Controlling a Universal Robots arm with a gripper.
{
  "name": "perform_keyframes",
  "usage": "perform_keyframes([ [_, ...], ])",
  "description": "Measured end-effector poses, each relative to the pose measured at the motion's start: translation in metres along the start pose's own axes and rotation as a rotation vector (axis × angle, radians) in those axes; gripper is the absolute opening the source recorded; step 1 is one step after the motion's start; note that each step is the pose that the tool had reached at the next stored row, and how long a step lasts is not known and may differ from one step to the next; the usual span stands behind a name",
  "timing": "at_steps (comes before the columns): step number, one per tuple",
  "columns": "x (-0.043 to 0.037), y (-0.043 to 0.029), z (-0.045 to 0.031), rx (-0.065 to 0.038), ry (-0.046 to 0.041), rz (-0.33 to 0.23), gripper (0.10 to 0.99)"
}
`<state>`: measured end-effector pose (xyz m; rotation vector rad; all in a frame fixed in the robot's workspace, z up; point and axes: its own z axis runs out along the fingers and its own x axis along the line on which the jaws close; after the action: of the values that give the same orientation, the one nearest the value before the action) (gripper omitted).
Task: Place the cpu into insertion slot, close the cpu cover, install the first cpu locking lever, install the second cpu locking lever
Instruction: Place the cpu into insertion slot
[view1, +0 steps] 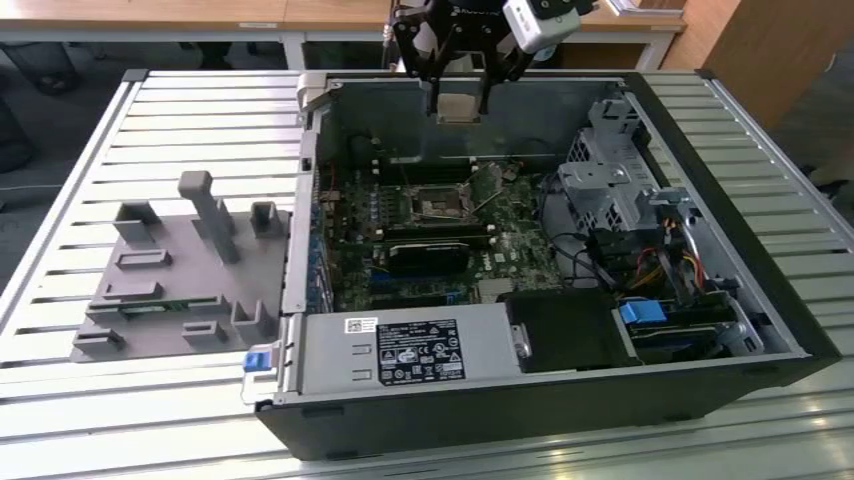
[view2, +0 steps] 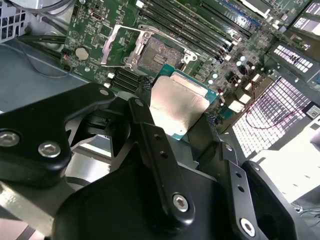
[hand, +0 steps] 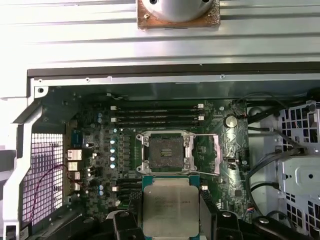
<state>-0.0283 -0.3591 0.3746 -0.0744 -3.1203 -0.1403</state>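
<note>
- The gripper (view1: 455, 92) is clenched on the cpu (view1: 457, 108), with one finger on each of two opposite edges. The chip hangs in the air, over the inside of the open computer case (view1: 747, 300).
- The insertion slot (view1: 441, 203) is on the motherboard (view1: 521, 255), lower than the claw and, in the exterior view, nearer to the camera. The chip is well apart from it and touches nothing else.
- In the first wrist view the cpu (hand: 170, 205) shows its silvery metal top to the camera. I judge that the contact side looks down to the board.
- The chip is square and has no real long axis. In the first wrist view its edges run about parallel to the edges of the insertion slot (hand: 167, 152).
- The cpu cover (view2: 120, 45) is swung open and lies to one side of the slot, so the dark socket is bare.
- There is only one arm here, and it holds the chip.
</note>
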Motion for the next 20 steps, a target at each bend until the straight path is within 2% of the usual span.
perform_keyframes([
  [20, 0.0, 0.0, 0.0, -0.002, -0.0088, 0.098, 0.541],
])
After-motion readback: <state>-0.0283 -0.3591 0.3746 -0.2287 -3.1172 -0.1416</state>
